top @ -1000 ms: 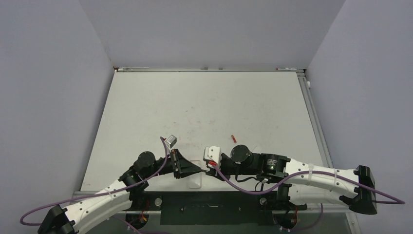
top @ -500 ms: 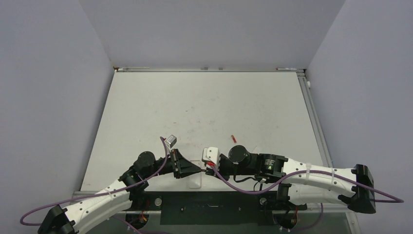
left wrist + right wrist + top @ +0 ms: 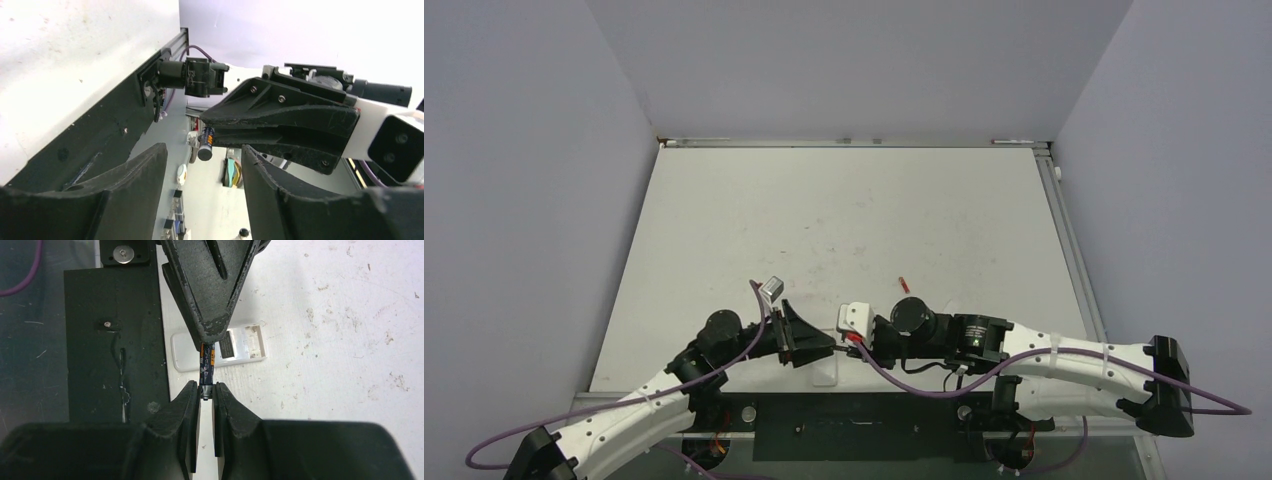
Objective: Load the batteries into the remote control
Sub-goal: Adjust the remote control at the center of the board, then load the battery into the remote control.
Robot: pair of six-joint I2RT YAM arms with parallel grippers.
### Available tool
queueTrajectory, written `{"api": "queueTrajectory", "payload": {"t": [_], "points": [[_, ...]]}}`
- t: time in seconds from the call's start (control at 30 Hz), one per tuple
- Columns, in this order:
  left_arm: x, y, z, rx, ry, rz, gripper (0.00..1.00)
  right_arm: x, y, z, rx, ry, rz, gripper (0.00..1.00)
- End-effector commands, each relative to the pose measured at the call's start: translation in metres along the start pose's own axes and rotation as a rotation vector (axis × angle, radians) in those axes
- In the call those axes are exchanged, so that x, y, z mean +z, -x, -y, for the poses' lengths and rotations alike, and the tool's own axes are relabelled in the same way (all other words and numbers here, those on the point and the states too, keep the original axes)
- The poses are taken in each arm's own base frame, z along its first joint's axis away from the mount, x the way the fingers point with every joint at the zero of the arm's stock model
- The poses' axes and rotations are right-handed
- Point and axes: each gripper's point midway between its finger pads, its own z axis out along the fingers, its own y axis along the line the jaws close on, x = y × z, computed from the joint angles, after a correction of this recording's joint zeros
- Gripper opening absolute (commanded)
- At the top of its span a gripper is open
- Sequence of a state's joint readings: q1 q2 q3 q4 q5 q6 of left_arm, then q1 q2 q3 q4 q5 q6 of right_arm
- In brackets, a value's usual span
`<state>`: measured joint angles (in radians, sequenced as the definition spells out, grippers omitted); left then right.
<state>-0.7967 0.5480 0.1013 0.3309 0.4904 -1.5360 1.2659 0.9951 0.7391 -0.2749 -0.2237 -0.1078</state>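
A slim dark battery (image 3: pixel 207 362) hangs level above the table's near edge, and my right gripper (image 3: pixel 206 389) is shut on its near end. Facing it tip to tip, my left gripper (image 3: pixel 203 146) is open; the battery (image 3: pixel 206 137) lies just past its spread fingers, touching neither. In the top view the left gripper (image 3: pixel 822 346) and the right gripper (image 3: pixel 853 346) meet nose to nose. The white remote control (image 3: pixel 240 347) lies on the table under them, back up, with its battery bay uncovered. In the top view only a white corner of the remote control (image 3: pixel 826 375) shows.
A small red piece (image 3: pixel 904 283) lies on the table beyond the right arm. The black mounting rail (image 3: pixel 854 425) runs along the table's near edge, just in front of the remote. Purple cables trail from both arms.
My left gripper has opened and let go of the battery. My right gripper has closed fully on the battery's other end. Both arms have hardly shifted.
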Motion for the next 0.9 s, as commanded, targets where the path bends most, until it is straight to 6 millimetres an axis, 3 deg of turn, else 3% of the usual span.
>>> {"api": "queueTrajectory", "payload": {"t": [0.0, 0.13, 0.33, 0.57, 0.87], "points": [[-0.003, 0.012, 0.005, 0.064, 0.016, 0.039, 0.56, 0.001, 0.016, 0.009, -0.044, -0.035, -0.011, 0.09], [-0.011, 0.031, -0.010, 0.115, 0.122, 0.112, 0.59, 0.008, 0.007, 0.018, -0.067, -0.062, -0.087, 0.08], [-0.033, 0.053, -0.043, 0.251, 0.414, 0.208, 0.60, 0.021, -0.005, 0.033, -0.116, -0.068, -0.197, 0.09], [-0.042, 0.074, -0.076, 0.289, 0.596, 0.265, 0.59, 0.039, -0.022, 0.056, -0.150, -0.026, -0.299, 0.08], [-0.044, 0.099, -0.099, 0.330, 0.717, 0.322, 0.48, 0.058, -0.047, 0.080, -0.216, 0.001, -0.402, 0.08]]}}
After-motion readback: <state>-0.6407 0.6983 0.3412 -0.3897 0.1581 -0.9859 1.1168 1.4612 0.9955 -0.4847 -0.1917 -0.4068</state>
